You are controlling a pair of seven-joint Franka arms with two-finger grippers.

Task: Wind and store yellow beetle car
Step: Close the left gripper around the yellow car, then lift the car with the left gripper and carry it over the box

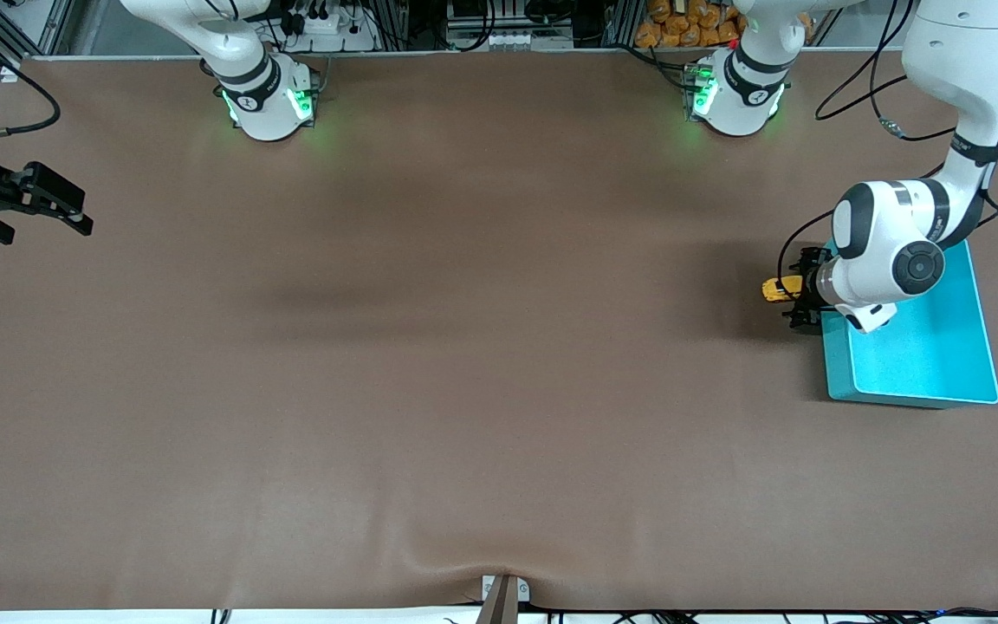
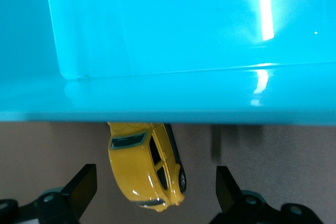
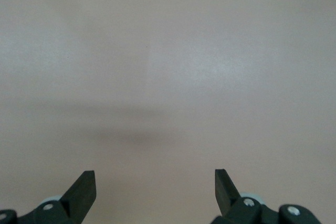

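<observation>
Car [image 2: 146,167] touching bin [image 2: 157,100] wall between spread fingers [image 2: 81,187]

No readable writing is showing anywhere in these views. The small dark round marks on the two arm bases are too tiny to make out, and the lettering on the left arm's upper link is staying illegible. Nothing on the toy car, the bin or the table covering is carrying a label, brand, number or sign that can be read.
</observation>
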